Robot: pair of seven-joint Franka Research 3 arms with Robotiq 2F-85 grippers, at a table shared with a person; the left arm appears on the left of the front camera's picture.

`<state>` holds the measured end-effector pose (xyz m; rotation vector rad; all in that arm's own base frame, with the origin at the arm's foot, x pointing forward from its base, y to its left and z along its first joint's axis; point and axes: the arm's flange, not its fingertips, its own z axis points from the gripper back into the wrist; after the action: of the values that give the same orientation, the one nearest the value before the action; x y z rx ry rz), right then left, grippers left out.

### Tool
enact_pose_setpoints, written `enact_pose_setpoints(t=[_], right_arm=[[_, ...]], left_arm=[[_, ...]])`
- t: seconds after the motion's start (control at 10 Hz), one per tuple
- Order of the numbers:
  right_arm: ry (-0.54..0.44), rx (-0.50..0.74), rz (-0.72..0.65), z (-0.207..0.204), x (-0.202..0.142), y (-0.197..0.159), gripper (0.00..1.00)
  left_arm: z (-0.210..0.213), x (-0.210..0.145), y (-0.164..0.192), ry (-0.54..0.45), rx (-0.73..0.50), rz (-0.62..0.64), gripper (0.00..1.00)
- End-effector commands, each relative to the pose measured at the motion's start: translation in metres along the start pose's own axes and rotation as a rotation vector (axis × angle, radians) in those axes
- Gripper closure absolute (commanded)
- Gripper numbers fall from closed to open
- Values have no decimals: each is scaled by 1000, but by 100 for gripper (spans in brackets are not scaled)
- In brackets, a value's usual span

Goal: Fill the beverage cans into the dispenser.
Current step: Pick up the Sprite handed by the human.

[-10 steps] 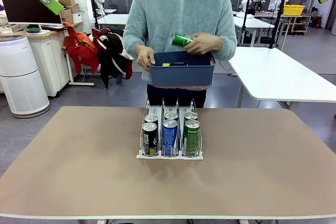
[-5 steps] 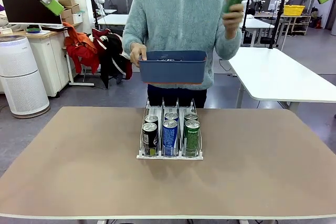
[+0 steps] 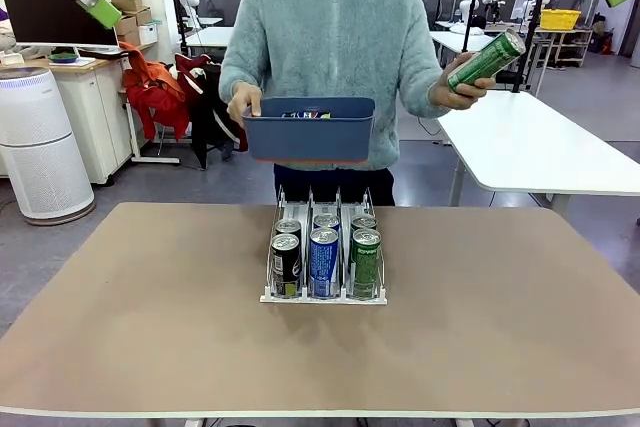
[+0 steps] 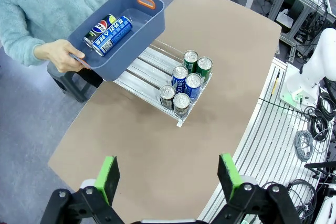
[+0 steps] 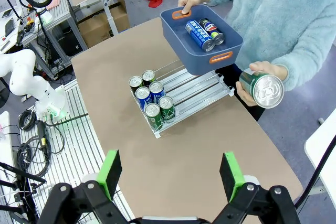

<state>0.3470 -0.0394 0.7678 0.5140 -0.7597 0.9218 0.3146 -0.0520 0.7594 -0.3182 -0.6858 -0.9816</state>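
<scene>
Six beverage cans (image 3: pixel 325 252) stand upright, two to a lane, at the robot-side end of the dispenser (image 3: pixel 272 295) in the middle of the bench (image 3: pixel 150 327). A green can (image 3: pixel 487 60) is tilted in the person's hand (image 3: pixel 455 92) — long axis slanting, silver top up toward the robot's right — well apart from both robot hands. The left hand (image 4: pixel 169 174) and right hand (image 5: pixel 172 172) hang high over the bench, spread wide, holding nothing.

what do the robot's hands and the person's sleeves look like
The left hand and right hand are black, each with two flat bright green pads. The person's sleeves are fuzzy pale blue-grey fleece.
</scene>
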Motion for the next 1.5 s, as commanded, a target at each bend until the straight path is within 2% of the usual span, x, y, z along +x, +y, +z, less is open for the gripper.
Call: enact_pose_setpoints(t=[0.0, 1.2, 1.4], right_arm=[[6, 2, 2, 0, 0, 1, 0], [6, 2, 2, 0, 0, 1, 0], [-22, 24, -8, -9, -1, -4, 0]], left_arm=[[0, -1, 0, 9, 4, -3, 0], [0, -1, 0, 9, 4, -3, 0], [0, -1, 0, 9, 4, -3, 0]])
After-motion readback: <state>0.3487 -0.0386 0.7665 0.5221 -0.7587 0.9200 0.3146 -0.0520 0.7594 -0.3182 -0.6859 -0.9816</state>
